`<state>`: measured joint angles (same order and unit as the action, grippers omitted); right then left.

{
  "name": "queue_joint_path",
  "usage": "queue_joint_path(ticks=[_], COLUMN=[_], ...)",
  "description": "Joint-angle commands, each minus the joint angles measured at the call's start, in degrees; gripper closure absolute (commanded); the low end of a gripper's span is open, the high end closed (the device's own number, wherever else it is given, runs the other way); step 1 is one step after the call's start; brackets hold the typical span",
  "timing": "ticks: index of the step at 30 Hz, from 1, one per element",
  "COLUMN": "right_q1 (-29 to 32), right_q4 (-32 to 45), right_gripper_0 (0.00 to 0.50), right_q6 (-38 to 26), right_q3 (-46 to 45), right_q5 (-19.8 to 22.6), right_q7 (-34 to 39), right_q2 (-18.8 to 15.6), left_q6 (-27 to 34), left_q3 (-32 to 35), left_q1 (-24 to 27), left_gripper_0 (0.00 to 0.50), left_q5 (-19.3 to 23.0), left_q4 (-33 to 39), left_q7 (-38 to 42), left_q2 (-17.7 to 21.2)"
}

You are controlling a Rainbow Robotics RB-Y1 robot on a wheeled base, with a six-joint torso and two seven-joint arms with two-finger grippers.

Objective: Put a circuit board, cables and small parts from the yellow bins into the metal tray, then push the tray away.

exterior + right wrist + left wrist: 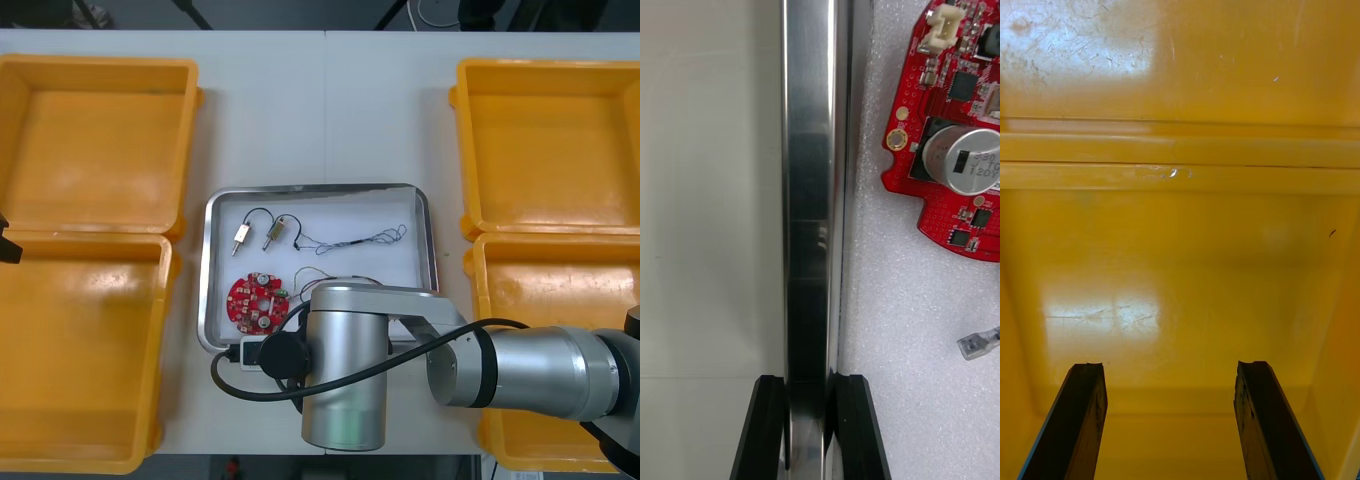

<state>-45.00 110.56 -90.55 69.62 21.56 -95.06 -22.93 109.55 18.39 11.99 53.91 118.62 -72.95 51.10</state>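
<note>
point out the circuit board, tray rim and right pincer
circuit board (257, 302), front view, centre of red disc
metal tray (809, 150), right wrist view, its shiny rim
right pincer (811, 390), right wrist view, midway between fingertips

The tray (320, 188) sits mid-surface (320, 100), with 2 bins (100, 150) at 9 o'clock and 2 at 3 o'clock. Inside it, the circuit board (257, 302) lies at 7 o'clock.

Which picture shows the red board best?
The right wrist view: the board is close, its parts plain, though one edge is cut off. The front view shows it whole but small, in the tray whose rim the right gripper holds. The left wrist view looks into a bin.
</note>
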Motion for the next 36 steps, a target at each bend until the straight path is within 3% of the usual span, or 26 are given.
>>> queue_joint_path(ticks=[1,14,36], right_q1=[-3.60,-9.14,-21.00], right_q4=[0.71,-1.14,-13.44], right_gripper_0=[0.500,0.500,0.500], right_q6=[-0.33,-0.24,2.92], right_q3=[0.52,-0.53,-0.71], right_q5=[-0.73,-3.27,-3.89], right_q7=[1.72,1.11,0.05], right_q2=[-0.36,-2.56,0.70], left_q6=[-0.39,-0.39,-0.39], left_q3=[1.82,1.82,1.82], left_q1=[-0.92,-0.92,-0.92], left_gripper_0=[0.000,0.000,0.000], left_q5=[0.05,0.05,0.05], left_q4=[1.70,1.70,1.70], left_q7=[-4.83,-4.83,-4.83], left_q2=[2.52,2.52,2.52])
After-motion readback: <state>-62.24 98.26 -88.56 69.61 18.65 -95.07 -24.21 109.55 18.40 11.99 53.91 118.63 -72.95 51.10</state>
